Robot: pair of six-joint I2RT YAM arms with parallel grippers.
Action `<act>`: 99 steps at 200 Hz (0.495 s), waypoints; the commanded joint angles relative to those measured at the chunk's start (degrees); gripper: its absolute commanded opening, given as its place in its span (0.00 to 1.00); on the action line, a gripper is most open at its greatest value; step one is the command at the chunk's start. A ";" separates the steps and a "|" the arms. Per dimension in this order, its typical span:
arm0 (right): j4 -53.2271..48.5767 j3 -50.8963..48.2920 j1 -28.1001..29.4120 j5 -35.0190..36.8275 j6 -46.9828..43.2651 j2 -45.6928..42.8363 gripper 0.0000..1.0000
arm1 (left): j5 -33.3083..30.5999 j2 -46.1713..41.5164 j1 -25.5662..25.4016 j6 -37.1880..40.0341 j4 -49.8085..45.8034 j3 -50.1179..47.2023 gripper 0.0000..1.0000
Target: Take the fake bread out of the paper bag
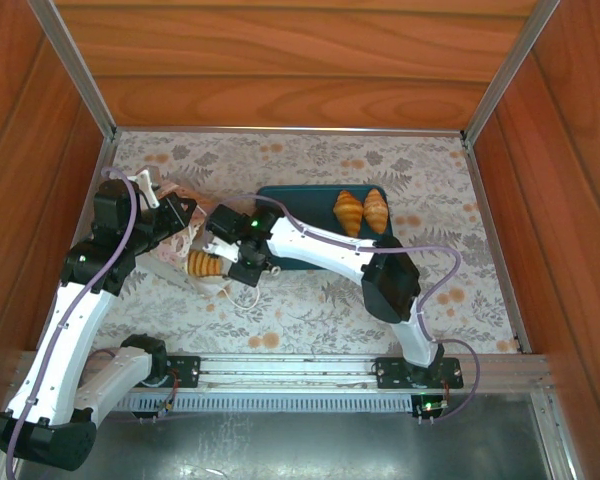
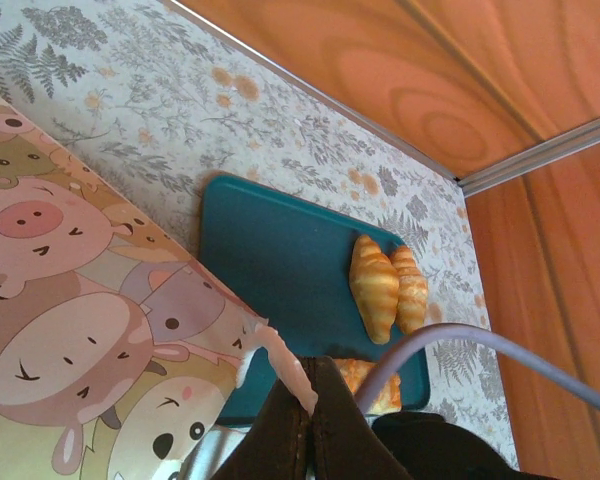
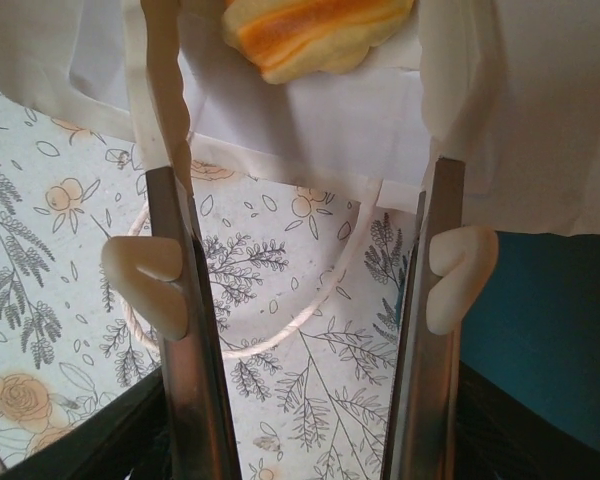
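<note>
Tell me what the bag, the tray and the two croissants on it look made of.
The paper bag: matte printed paper, creased, cartoon animals. The tray: smooth teal, probably plastic, even colour. The croissants: likely moulded plastic or foam, uniform ridges and slight sheen; cannot tell which.

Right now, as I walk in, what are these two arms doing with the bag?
The left fingers are shut on the edge of the paper bag and hold it up. The right fingers stand open at the bag's mouth, one on each side of a piece of bread that lies there, not yet gripped. Two croissants already lie on the teal tray behind.
</note>
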 commanded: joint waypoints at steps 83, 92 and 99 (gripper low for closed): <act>-2.73 1.41 -0.34 -1.51 4.53 -4.63 0.49 | 0.11 -0.45 0.14 -0.44 1.71 -0.71 0.00; -2.41 0.26 -0.29 -1.29 5.63 -5.90 0.49 | -0.05 -0.38 0.16 -0.44 1.73 -0.88 0.00; -1.91 -0.91 -0.32 -1.23 6.47 -6.99 0.48 | -0.30 -0.37 0.07 -0.45 1.71 -0.97 0.00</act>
